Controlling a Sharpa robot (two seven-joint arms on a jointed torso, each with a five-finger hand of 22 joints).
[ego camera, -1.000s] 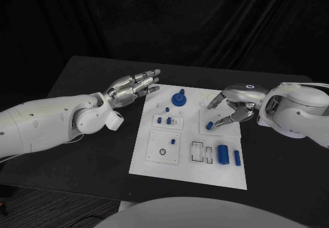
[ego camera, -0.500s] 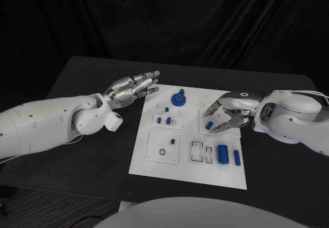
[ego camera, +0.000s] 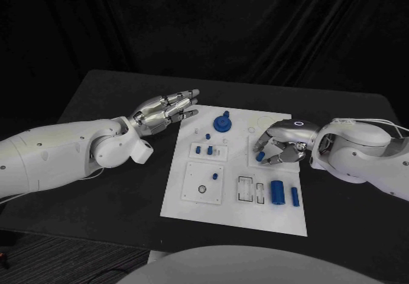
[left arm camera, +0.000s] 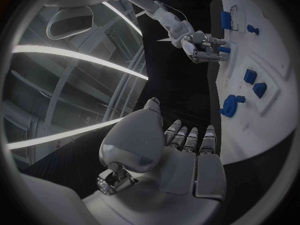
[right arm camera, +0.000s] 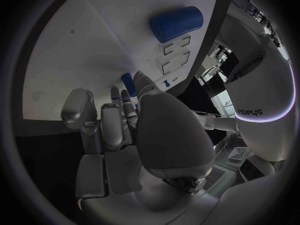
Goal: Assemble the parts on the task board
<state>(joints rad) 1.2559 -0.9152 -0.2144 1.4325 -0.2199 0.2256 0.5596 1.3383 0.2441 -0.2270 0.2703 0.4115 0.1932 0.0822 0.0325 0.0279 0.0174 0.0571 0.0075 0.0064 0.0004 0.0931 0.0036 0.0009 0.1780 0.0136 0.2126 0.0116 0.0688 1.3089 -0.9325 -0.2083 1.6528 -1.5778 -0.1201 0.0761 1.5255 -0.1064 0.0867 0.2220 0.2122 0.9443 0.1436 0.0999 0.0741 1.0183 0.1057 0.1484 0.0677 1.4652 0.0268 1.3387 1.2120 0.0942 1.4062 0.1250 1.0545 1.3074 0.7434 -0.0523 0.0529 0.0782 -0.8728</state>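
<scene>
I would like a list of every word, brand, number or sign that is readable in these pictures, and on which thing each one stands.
"sharpa": dark letters on the robot's white body shell, in the right wrist view.
Task board: it carries outlines and slots, but no text that can be read.
Left hand and right hand: no lettering can be made out.

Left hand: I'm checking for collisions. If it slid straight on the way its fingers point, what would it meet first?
Likely the table top: the left hand points over the task board's far corner toward bare table, though height is unclear.
</scene>
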